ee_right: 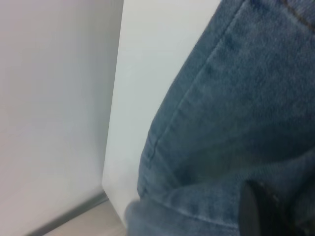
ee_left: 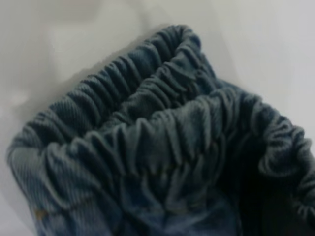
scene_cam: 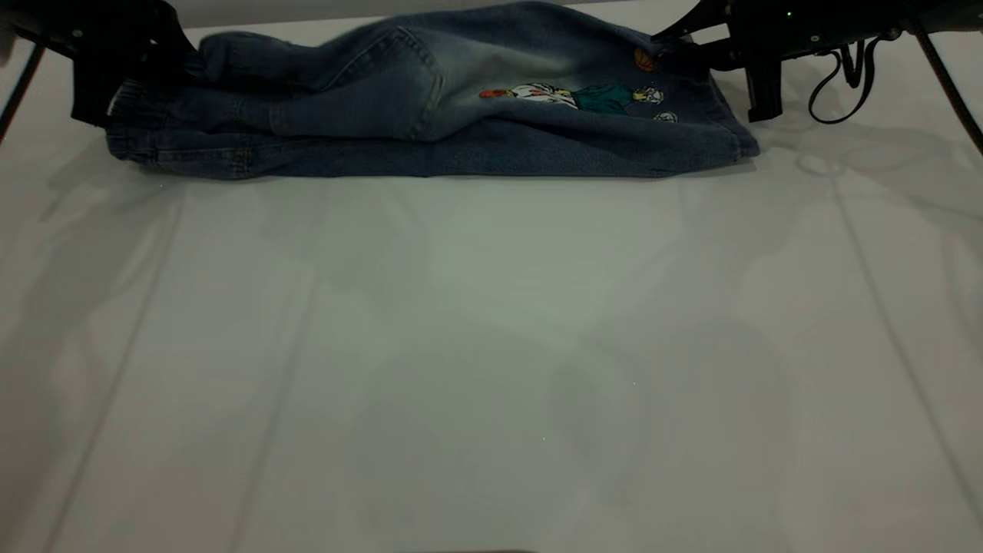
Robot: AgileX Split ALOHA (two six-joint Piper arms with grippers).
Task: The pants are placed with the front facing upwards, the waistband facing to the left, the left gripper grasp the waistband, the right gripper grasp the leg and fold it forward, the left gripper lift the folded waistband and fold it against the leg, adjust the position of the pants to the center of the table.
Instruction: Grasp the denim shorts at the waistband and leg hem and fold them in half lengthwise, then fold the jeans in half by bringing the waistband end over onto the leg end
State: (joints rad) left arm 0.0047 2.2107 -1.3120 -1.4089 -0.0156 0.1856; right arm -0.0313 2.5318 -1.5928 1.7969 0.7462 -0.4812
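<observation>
Blue denim pants [scene_cam: 430, 115] lie along the far edge of the white table [scene_cam: 491, 346], doubled lengthwise, with the cartoon print [scene_cam: 584, 96] on top. The ruched waistband [scene_cam: 127, 107] is at the left end. My left gripper [scene_cam: 175, 67] is shut on its upper layer, holding it slightly off the table. The gathered waistband [ee_left: 162, 137] fills the left wrist view, and the jaws there are lost in dark folds. At the right end my right gripper [scene_cam: 665, 42] is shut on the leg [ee_right: 236, 113] near the orange ball [scene_cam: 645, 59]. One black finger [ee_right: 248, 211] presses into the denim.
The pants sit close to the table's far edge [scene_cam: 307, 17]. A black cable loop [scene_cam: 845, 84] hangs beside the right arm. The table's corner edge [ee_right: 110, 147] shows in the right wrist view, with a pale wall beyond it. Bare table spreads in front of the pants.
</observation>
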